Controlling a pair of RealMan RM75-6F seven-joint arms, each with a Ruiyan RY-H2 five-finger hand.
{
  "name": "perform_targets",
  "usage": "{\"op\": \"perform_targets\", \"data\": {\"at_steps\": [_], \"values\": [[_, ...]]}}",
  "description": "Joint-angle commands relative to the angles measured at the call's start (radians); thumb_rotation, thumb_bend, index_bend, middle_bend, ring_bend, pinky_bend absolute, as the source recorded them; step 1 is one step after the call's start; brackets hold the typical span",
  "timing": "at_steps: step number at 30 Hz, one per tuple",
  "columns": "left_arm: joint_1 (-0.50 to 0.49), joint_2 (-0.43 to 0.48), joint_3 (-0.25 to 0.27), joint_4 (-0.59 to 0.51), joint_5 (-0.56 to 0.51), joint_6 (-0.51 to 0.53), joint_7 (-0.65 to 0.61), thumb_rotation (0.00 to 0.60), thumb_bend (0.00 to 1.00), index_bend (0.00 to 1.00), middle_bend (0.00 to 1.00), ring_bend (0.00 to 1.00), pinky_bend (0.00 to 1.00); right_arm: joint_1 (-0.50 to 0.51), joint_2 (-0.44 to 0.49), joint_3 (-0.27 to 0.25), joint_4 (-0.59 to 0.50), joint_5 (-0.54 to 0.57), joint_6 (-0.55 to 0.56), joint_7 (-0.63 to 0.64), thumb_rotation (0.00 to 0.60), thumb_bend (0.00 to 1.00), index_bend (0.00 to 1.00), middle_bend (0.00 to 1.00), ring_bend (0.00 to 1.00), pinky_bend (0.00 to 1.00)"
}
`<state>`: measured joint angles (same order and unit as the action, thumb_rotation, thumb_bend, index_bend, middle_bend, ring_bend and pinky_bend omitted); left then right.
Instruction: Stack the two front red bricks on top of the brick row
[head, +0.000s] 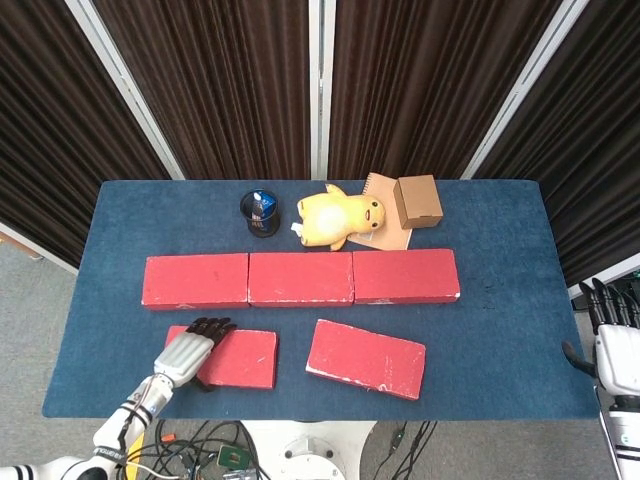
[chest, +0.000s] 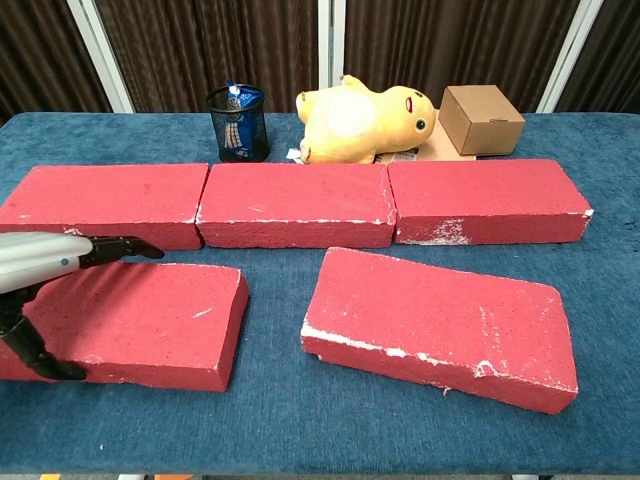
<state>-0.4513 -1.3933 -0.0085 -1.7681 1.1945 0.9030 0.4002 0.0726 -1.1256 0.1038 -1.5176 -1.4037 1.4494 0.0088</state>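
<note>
2 front red bricks lay flat; left hand spanned left front brick, fingers apart; right hand idle, fingers apart.

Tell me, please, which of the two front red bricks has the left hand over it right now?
The front left brick: the left hand lies over its left end. The front right brick, turned askew, has no hand near it.

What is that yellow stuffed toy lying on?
The yellow stuffed toy lies partly on a brown notebook, beside a cardboard box. How far the notebook reaches beneath the toy is covered.
</note>
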Motion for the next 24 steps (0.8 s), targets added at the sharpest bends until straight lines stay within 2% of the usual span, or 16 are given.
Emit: {"op": "perform_targets", "data": {"at_steps": [1,11,17,24], "values": [[-0.020,-0.002,-0.009,-0.002,-0.037,-0.009,0.014,0.600,0.01,0.00,0.00,0.00,0.00,-0.002,0.005,0.004,0.002,0.003,0.003,0.006,0.600,0.19,0.00,0.00,0.00,0.00],[-0.089,0.033,-0.011,-0.012,-0.139,-0.081,0.012,0.600,0.01,0.00,0.00,0.00,0.00,-0.002,0.001,0.010,0.006,0.014,0.002,0.007,0.600,0.21,0.00,0.00,0.00,0.00],[-0.105,0.031,0.004,-0.010,-0.138,-0.079,0.005,0.600,0.01,0.00,0.04,0.00,0.00,-0.003,-0.001,0.014,0.002,0.032,-0.006,0.002,0.600,0.22,0.00,0.00,0.00,0.00],[-0.121,0.021,0.023,-0.005,-0.149,-0.065,0.020,0.600,0.07,0.00,0.09,0.08,0.00,-0.004,0.000,0.015,-0.001,0.045,-0.015,-0.002,0.600,0.23,0.00,0.00,0.00,0.00]]}}
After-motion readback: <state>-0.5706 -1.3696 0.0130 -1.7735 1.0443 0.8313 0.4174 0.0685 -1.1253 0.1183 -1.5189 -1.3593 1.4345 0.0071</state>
